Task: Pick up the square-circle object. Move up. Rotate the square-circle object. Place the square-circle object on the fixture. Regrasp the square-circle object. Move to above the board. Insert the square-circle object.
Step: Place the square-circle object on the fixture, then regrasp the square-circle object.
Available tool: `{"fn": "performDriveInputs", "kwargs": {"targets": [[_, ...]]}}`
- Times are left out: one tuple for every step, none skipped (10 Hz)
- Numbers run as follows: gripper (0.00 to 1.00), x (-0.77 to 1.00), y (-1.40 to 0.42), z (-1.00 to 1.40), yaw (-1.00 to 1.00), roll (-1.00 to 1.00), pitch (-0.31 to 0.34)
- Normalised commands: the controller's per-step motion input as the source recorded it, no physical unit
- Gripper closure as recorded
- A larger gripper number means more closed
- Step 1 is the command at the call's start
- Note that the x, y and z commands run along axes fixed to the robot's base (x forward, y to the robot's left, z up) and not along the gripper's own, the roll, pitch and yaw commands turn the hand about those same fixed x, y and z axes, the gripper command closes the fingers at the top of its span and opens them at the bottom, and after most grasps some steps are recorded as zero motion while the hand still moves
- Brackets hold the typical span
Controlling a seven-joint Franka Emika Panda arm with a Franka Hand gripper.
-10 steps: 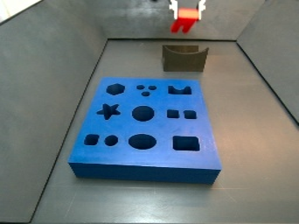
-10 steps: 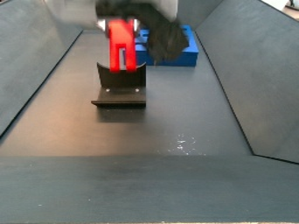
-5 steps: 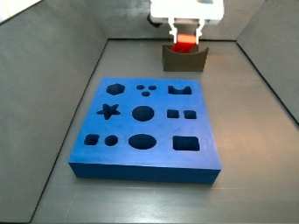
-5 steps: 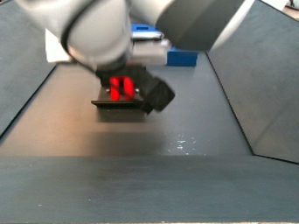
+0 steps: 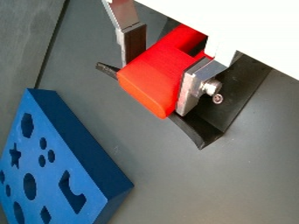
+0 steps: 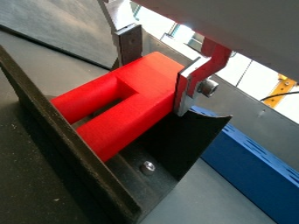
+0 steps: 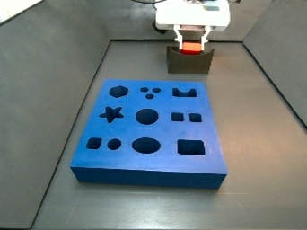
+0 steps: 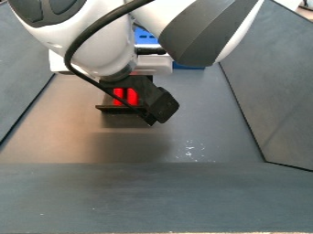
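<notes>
The red square-circle object (image 5: 156, 80) lies in the dip of the dark fixture (image 5: 205, 133), as the other wrist view also shows the object (image 6: 107, 112) in the fixture (image 6: 176, 150). My gripper (image 5: 163, 74) straddles it: one finger touches its side, and the other finger (image 6: 126, 45) touches the opposite side. In a side view the gripper (image 7: 191, 37) stands over the fixture (image 7: 189, 63) at the far end of the floor, with the red object (image 7: 191, 43) between its fingers. The fixture hides part of the object (image 8: 124, 94). The blue board (image 7: 150, 135) lies apart, nearer the front.
Grey walls enclose the floor on both sides (image 7: 72, 81). The robot arm (image 8: 134, 37) fills much of a side view and hides most of the board (image 8: 148, 37) behind it.
The gripper came down with the red object from above the fixture onto it. The object now rests in the dip, and the fingers are still closed on it.
</notes>
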Motion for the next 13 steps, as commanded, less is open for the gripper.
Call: {"fn": "performDriveInputs", "kwargs": {"targets": [[1.0,0.06,0.12,-0.36,-0.03,-0.09,-0.054],[0.0,0.0,0.0,0.0,0.0,0.0,0.0],[0.0,0.0,0.0,1.0,-0.01,0.01,-0.092],[0.0,-0.01,0.0,1.0,0.0,0.01,-0.088],[0.0,-0.03,0.0,1.0,0.02,0.02,-0.076],[0.0,-0.04,0.0,1.0,0.05,0.02,-0.06],[0.0,-0.05,0.0,1.0,0.06,0.02,-0.049],[0.0,-0.04,0.01,0.8,0.07,0.01,-0.016],[0.0,-0.04,0.01,0.67,0.07,0.0,-0.002],[0.0,-0.03,0.01,0.41,0.06,0.0,0.023],[0.0,-0.03,0.01,0.28,0.06,0.0,0.034],[0.0,-0.11,-0.81,0.72,0.04,1.0,0.073],[0.0,-0.1,-0.79,0.69,0.04,1.0,0.073]]}}
